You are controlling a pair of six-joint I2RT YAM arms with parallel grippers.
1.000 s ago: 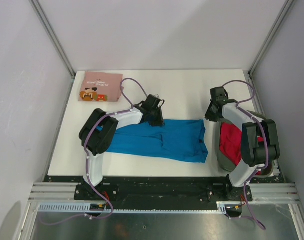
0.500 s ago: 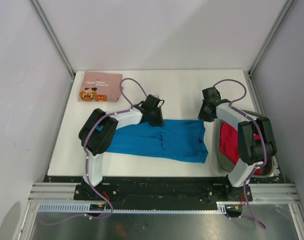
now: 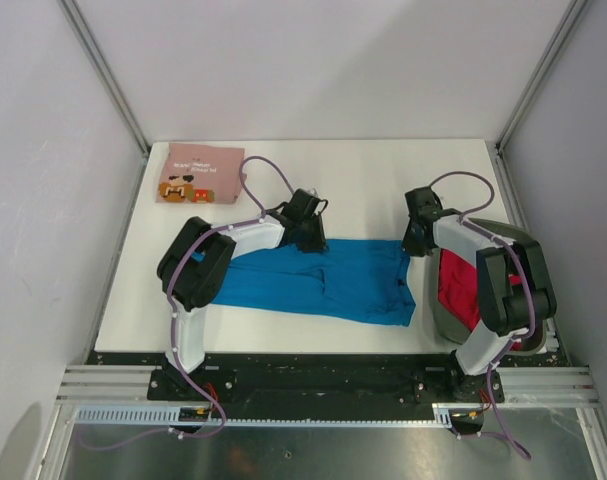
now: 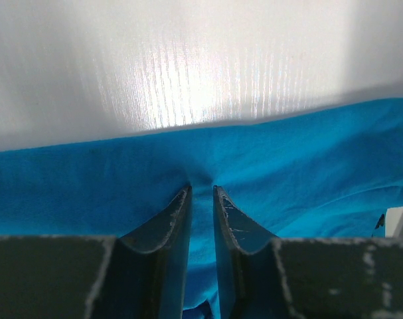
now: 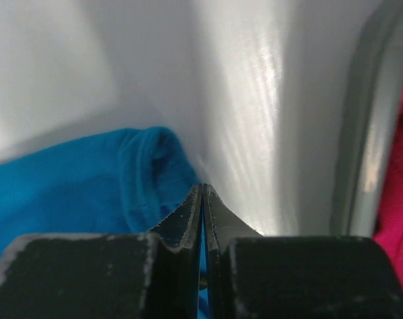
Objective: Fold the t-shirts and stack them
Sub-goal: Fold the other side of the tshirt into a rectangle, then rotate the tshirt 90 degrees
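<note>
From above, the pink t-shirt [image 3: 200, 174] is seen already folded into a neat rectangle at the far left corner of the bench [image 3: 363, 180], so one garment can be counted as done. The blue t-shirt [image 3: 353, 285] is spread across the middle of the bench, flattened but not yet folded down to size, and the red t-shirt [image 3: 458, 285] is bunched in the basket [image 3: 435, 300] at the right, untouched. The left tool [image 3: 311, 238] is set on the blue t-shirt's far edge and the right tool [image 3: 415, 243] at its far right corner. Over to the left wrist: the left tool [image 4: 201, 189] is seen slightly open over the blue t-shirt, the cloth lying flat between its fingers a little in from the hem. Now the right wrist: the right tool [image 5: 202, 188] is clenched tight at the rolled corner of the blue cloth, beside the basket rim, though whether any fabric has been caught cannot be told. By this reckoning the blue fold is only being started, with the red one and the stacking left to do.
</note>
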